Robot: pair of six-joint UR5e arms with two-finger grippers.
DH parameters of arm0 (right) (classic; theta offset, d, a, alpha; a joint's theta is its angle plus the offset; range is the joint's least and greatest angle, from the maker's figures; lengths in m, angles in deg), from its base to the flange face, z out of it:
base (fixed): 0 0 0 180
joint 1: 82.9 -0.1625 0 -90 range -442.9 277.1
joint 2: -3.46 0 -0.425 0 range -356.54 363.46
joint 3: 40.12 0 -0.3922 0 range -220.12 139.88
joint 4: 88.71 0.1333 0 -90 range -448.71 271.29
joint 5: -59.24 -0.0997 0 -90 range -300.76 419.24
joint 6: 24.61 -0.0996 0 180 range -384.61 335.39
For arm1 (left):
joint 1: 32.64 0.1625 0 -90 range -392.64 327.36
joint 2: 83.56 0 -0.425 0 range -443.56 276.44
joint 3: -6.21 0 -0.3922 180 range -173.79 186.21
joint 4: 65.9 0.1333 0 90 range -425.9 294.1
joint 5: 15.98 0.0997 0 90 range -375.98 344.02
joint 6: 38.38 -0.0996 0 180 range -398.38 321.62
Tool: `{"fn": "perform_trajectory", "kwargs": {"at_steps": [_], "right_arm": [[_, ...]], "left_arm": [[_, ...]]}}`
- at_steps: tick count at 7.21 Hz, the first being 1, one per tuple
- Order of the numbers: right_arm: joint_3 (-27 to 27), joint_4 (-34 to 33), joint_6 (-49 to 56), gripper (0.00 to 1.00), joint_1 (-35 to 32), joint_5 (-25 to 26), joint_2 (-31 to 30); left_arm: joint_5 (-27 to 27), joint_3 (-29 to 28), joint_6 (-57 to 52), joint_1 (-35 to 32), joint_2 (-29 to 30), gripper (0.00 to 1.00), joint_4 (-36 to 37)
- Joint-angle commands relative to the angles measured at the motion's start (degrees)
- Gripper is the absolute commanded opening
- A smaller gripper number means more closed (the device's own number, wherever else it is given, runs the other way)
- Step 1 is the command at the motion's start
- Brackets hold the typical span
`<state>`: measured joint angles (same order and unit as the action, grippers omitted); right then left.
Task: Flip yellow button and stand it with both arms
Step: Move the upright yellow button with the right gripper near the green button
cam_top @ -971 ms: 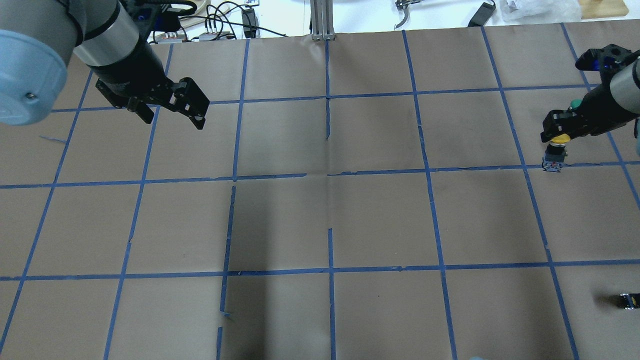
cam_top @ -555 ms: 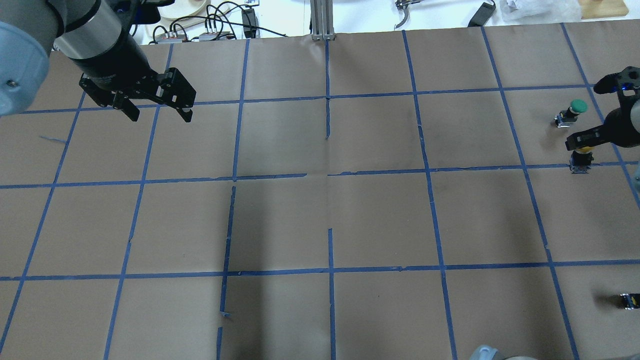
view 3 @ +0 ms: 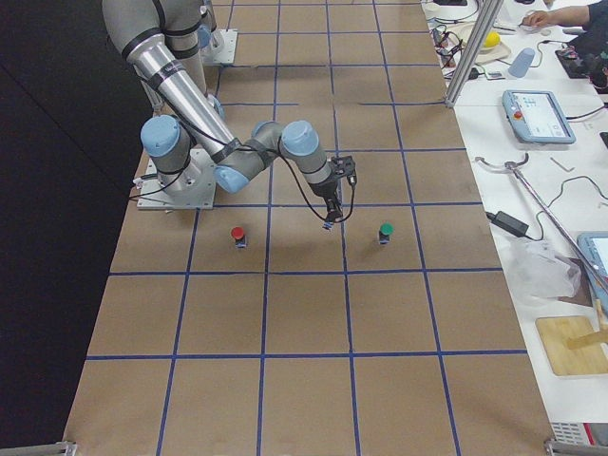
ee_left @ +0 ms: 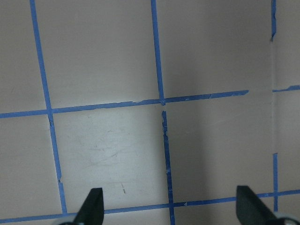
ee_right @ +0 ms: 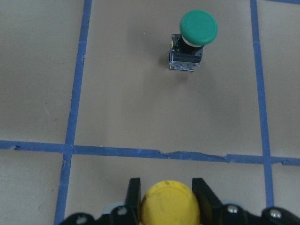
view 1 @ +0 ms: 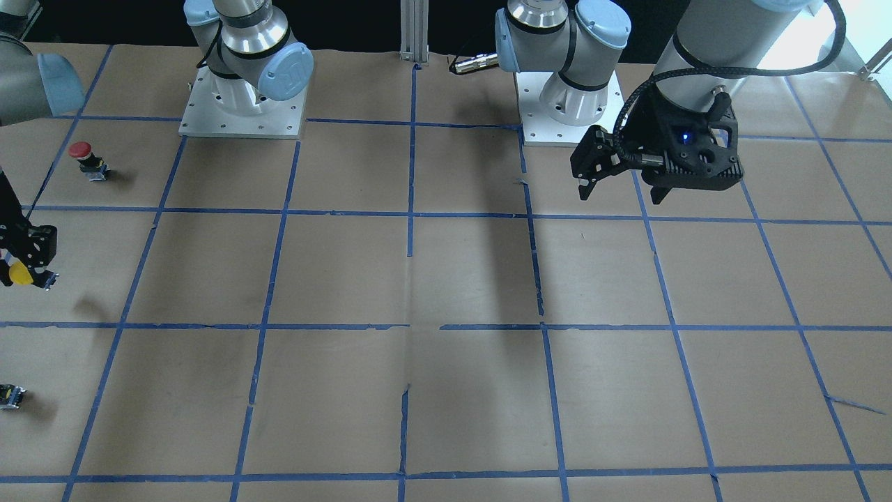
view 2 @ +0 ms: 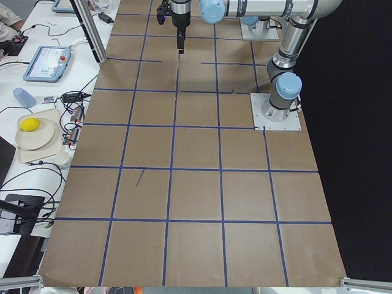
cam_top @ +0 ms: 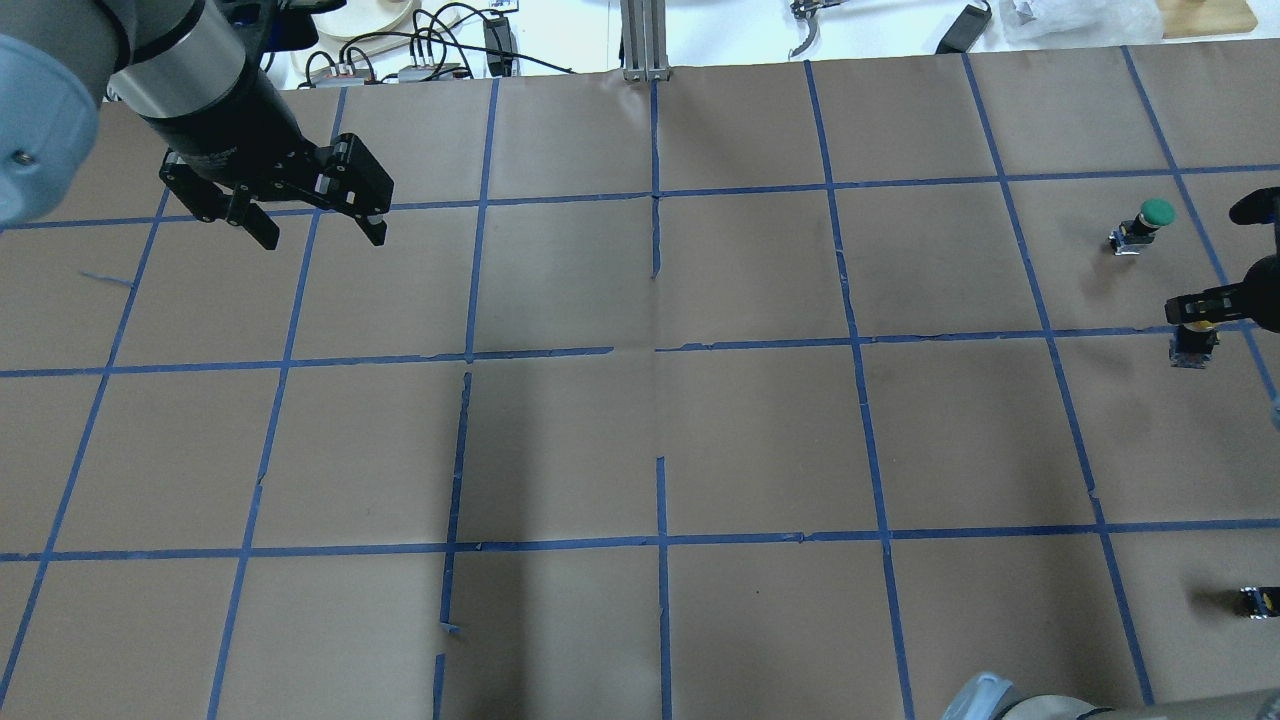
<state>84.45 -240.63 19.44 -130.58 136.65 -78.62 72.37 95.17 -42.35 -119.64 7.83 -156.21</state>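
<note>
Since the right gripper (cam_top: 1195, 310) sits at the extreme right edge of the overhead view, only its dark fingers and a sliver of wrist show there, and the front-facing view likewise clips it at the left edge. Its fingers are clamped on the yellow button (ee_right: 171, 204). The wrist view shows the round cap squeezed between them at the bottom centre of the frame, with the switch body hidden behind the cap. From overhead the fingers cover almost all of the cap, and only the small body pokes out below them, just beside a blue tape line (cam_top: 1100, 332). Whether the button touches the bench (cam_top: 760, 440) is hard to make out; in the front-facing view a shadow falls on the paper a little apart from it. A green button (cam_top: 1145, 222) stands upright above it in the overhead frame, near but not touching. A red button (view 1: 87, 159) stands in the upper left of the front-facing view. A small dark component (cam_top: 1255, 600) lies near the lower right edge overhead, too small to read in detail. The left gripper (cam_top: 322, 235) hangs in the upper left overhead, its fingers spread wide with nothing between them. It is high above the bench and well apart from the right gripper, with the whole width of the taped grid between them.
</note>
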Motion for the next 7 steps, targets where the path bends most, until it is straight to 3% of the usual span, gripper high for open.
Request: {"fn": "perform_trajectory", "kwargs": {"at_steps": [1, 4, 7], "right_arm": [[2.07, -0.31, 0.41, 0.04, 4.06, -5.4, -0.44], [2.43, 0.21, 9.7, 0.04, 9.68, -13.75, 0.08], [3.83, -0.13, 16.22, 0.04, 10.85, -15.89, 0.43]], "left_arm": [[-0.02, -0.98, 0.97, 0.16, 0.28, 1.0, -1.54], [-0.02, -1.16, 0.98, 0.25, 0.37, 1.0, -2.24], [-0.02, -1.25, 0.98, 0.25, 0.37, 1.0, -2.24]]}}
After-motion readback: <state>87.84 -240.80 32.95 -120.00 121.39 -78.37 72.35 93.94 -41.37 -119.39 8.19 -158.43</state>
